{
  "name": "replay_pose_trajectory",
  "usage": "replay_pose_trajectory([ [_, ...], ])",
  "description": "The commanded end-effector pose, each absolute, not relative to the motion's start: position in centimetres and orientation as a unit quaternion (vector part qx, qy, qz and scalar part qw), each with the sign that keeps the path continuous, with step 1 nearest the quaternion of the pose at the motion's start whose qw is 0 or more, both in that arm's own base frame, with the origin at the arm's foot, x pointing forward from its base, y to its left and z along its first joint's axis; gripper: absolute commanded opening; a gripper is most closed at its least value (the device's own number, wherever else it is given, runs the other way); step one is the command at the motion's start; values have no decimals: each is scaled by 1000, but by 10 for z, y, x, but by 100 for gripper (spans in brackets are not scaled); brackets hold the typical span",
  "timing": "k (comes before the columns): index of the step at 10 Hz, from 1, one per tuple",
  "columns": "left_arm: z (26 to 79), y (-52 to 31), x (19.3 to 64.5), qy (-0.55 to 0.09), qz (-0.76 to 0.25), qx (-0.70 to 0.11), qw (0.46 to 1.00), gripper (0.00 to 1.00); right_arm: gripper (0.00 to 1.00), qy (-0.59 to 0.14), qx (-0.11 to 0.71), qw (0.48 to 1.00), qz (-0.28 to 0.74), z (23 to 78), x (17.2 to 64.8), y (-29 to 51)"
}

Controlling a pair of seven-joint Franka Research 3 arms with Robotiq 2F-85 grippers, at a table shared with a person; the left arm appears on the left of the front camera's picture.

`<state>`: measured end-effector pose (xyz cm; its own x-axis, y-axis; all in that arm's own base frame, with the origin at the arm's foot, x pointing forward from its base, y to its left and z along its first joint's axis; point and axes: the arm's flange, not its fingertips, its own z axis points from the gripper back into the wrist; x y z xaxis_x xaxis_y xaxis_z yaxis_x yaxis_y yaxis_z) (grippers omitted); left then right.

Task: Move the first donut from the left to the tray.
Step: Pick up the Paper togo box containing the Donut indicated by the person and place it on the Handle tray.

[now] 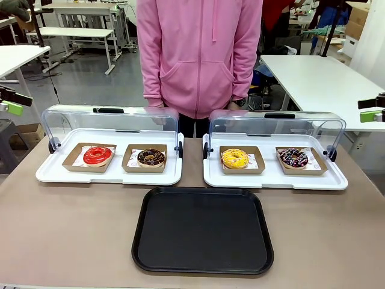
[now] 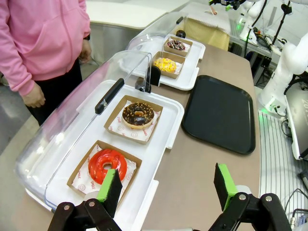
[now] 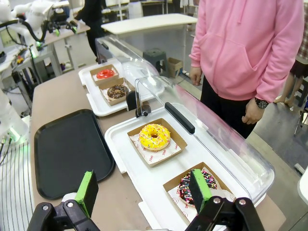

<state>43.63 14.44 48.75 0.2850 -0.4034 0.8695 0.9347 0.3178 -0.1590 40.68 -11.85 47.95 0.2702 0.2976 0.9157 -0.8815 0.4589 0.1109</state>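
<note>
Red donut (image 2: 107,165) sits partly hidden behind released left end effector (image 2: 168,179); right end effector (image 3: 143,184) released too.

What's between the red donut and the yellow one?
In the front view, the chocolate donut, beside the red donut on the same white tray.

The first donut (image 1: 90,157) is coated in glossy red glaze; the tray (image 1: 203,230) is moulded in smooth black plastic.
</note>
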Motion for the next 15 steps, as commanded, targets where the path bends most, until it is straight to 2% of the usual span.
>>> replay_pose_trajectory([
  [1, 488, 144, 436, -381, -468, -356, 713, 100, 100, -462, 328, 717, 406, 480, 410, -118],
  [15, 488, 144, 436, -381, -468, -356, 713, 100, 100, -462, 328, 717, 406, 480, 410, -118],
])
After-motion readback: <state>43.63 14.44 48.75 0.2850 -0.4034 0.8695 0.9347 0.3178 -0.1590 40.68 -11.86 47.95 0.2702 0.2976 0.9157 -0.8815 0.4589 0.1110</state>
